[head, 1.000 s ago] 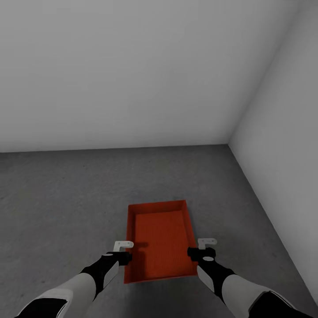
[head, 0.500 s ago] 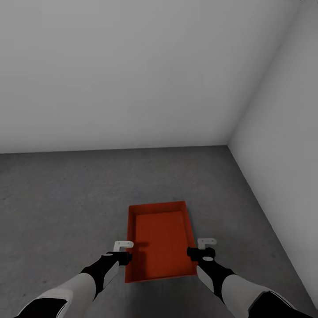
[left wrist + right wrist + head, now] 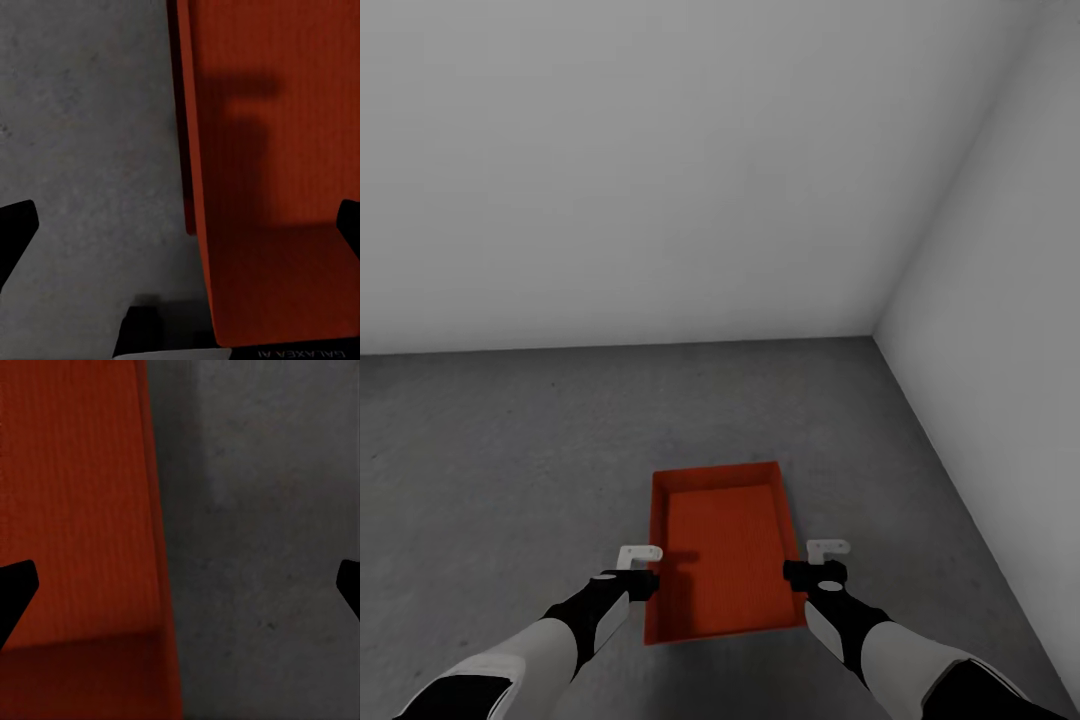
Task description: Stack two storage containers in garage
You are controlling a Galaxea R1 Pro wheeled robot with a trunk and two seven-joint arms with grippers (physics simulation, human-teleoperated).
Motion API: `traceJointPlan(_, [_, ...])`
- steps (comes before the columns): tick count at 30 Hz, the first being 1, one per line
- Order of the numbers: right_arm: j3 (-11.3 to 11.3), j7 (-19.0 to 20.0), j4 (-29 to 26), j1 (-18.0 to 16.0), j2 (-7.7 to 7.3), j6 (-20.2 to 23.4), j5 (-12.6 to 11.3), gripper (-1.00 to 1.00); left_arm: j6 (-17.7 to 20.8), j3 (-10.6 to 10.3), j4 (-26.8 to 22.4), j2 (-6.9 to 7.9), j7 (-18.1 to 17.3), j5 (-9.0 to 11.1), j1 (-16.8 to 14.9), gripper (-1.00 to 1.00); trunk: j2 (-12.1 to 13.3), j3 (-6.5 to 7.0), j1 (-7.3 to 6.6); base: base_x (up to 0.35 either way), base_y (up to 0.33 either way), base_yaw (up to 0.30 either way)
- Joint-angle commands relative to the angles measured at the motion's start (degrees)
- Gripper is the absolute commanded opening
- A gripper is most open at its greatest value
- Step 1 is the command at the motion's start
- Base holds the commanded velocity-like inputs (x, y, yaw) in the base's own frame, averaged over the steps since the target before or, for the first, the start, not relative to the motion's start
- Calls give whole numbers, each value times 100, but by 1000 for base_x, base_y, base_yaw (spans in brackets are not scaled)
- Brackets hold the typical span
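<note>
garage corner, white walls (image 3: 660,170) | one orange-red storage container (image 3: 725,550) sitting flat on the grey concrete floor (image 3: 490,470), near the right wall | left tool (image 3: 639,568) spread wide above its left rim | right tool (image 3: 822,560) same deal, wide apart over the right rim, gripping nothing

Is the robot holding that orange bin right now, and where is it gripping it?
Nothing is held. Both the left gripper and right gripper are open, one over each long wall of the bin, which lies on the floor.
</note>
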Motion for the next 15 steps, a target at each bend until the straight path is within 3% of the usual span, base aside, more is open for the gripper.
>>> traceJointPlan(1, [46, -17, 4, -3, -2, -23, -61, 100, 25, -15, -8, -1, 23, 5, 0, 100, -3, 5, 0, 0, 0, 0])
traceJointPlan(15, [48, -15, 4, -3, -15, -23, -61, 100, 11, -21, -8, 5, 12, -26, 0, 100, -3, 131, 0, 0, 0, 0])
